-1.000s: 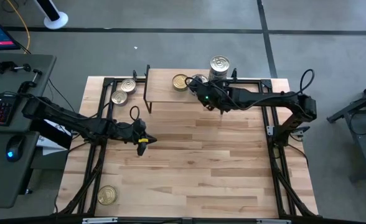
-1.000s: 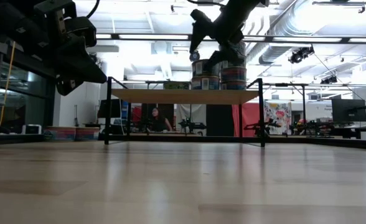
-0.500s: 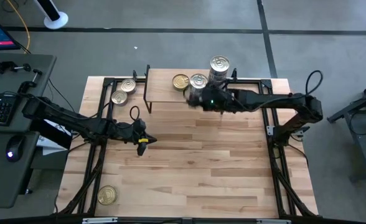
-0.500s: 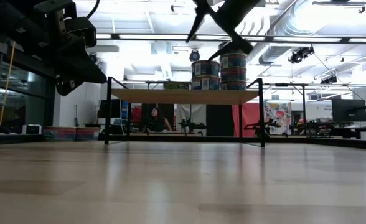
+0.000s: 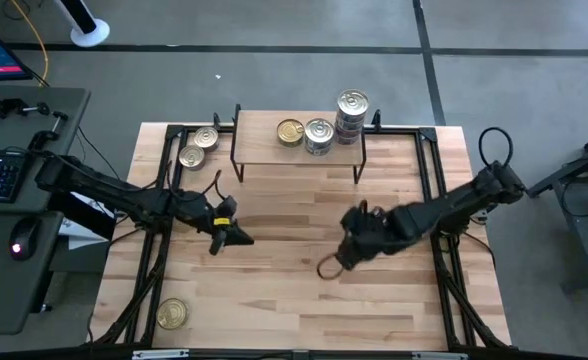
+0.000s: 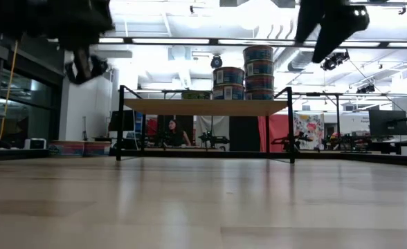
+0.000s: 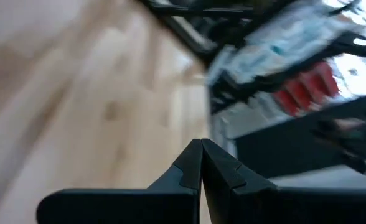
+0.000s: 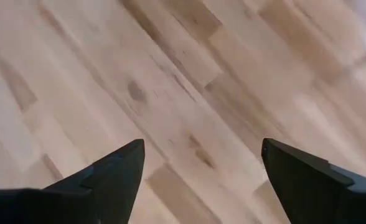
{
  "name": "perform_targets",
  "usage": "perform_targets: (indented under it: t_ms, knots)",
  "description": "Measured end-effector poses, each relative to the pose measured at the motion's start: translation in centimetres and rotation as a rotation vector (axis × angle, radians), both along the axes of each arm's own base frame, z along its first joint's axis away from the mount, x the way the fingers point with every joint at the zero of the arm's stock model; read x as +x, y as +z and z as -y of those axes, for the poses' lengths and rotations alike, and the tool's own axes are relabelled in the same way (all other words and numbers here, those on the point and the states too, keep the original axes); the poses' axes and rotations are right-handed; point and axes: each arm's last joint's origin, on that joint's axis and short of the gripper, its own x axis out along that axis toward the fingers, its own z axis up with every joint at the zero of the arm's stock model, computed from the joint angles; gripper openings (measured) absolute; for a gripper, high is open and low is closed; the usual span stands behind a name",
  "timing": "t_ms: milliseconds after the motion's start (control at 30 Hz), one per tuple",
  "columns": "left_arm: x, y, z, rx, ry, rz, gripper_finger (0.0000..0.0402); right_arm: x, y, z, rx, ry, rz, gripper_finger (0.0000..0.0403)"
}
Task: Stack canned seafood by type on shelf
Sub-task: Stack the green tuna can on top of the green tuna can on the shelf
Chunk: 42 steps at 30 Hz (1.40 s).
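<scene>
Between picks: my right gripper mid-table, fingers apart, empty; left gripper fingers together, nothing held. Shelf holds three tin stacks. Loose tins beside shelf, one near front-left corner. Next: fetch loose tin, match type

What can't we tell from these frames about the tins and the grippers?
- Tin labels: shelf stacks too small in the low view, and the high view shows lids and sides but no clear labels, so type is unreadable.
- Tins left of the shelf: their labels can't be read in the high view.
- Left wrist view: background blurred; only the shut left gripper is clear.
- Right gripper: open over bare tabletop, no tin visible.
</scene>
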Motion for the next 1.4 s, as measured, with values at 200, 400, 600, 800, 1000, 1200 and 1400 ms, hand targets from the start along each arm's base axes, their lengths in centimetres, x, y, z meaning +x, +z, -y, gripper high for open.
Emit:
perform_targets:
  t_ms: [200,400,600,800,1000,1200,1400]
  knots:
    - [0.0,4.4,1.7,0.108,-0.186,-0.153,0.0000,0.7,0.0,0.6,-0.187,0.032,0.054,0.0314]
    - [-3.9,7.1,5.8,0.222,-0.268,-0.444,0.0000,0.3,-0.1,2.3,-0.239,-0.127,0.023,0.0314]
    - [-7.6,5.5,11.7,0.175,-0.332,-0.614,0.0000,-0.5,-1.6,2.0,-0.259,-0.167,-0.053,0.0314]
    - [-9.4,2.0,15.9,0.242,-0.349,-0.808,0.0000,-0.7,-5.1,1.4,-0.087,-0.080,-0.118,0.0267]
    - [-9.7,-0.8,17.8,0.268,-0.316,-0.973,0.0000,-1.6,-7.1,0.3,-0.049,-0.023,-0.152,0.0034]
    - [-9.5,-3.5,18.7,0.308,-0.299,-1.144,0.0000,-1.7,-7.3,0.2,-0.052,-0.023,-0.146,0.0021]
    - [-8.4,-4.8,18.7,0.367,-0.248,-1.141,0.0000,-1.8,-7.0,0.2,-0.046,-0.019,-0.133,0.0010]
